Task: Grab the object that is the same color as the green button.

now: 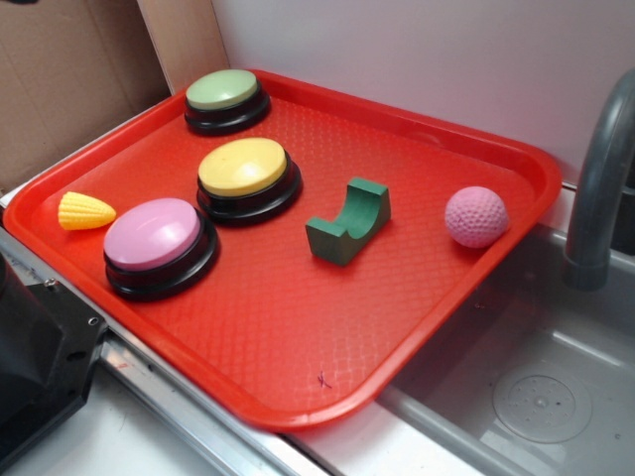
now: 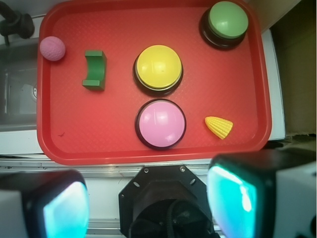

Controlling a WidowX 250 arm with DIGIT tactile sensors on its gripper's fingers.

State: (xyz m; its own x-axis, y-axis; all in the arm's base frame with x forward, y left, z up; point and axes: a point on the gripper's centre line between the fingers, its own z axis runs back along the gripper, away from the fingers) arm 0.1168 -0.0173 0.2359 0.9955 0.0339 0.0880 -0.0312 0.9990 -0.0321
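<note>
Beside a grey sink [image 1: 516,377], the red plastic tray [image 1: 298,357] holds the small dark green notched block [image 1: 348,221]; the gripper [image 2: 148,203], half cropped, hangs spread and empty.

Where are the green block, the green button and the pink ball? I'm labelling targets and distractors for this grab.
green block [image 1: 347,222]: exterior view, on its notched top.
green button [image 1: 222,90]: exterior view, on the pale dome cap.
pink ball [image 2: 52,48]: wrist view, on the dimpled surface's middle.

Notched dark green block [image 1: 348,221] apart from green button [image 1: 225,96]
</note>
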